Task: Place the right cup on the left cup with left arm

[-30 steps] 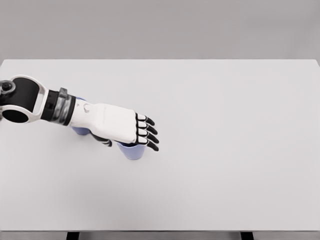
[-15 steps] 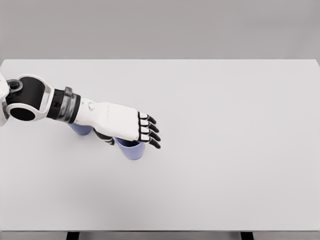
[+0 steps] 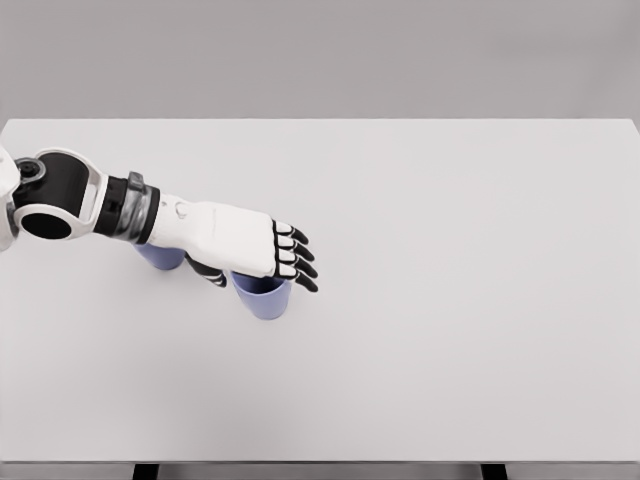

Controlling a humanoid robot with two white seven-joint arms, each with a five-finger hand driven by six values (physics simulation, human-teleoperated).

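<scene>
Two light blue cups stand on the white table (image 3: 450, 300). The right cup (image 3: 263, 300) is upright at the centre left, its rim partly covered by my left hand (image 3: 262, 274). The left cup (image 3: 160, 258) shows only as a sliver under my left forearm. The hand lies palm-down over the right cup with its four fingers (image 3: 296, 256) stretched out past the rim and the thumb (image 3: 211, 276) down at the cup's left side. The hand is open and I see no grip on the cup. The right arm is out of view.
The table's near edge (image 3: 320, 462) runs along the bottom of the view and its far edge lies against a grey wall. Nothing else stands on the table.
My left hand and forearm have shifted slightly up and away, uncovering more of the right cup's wall. Both cups stay where they were.
</scene>
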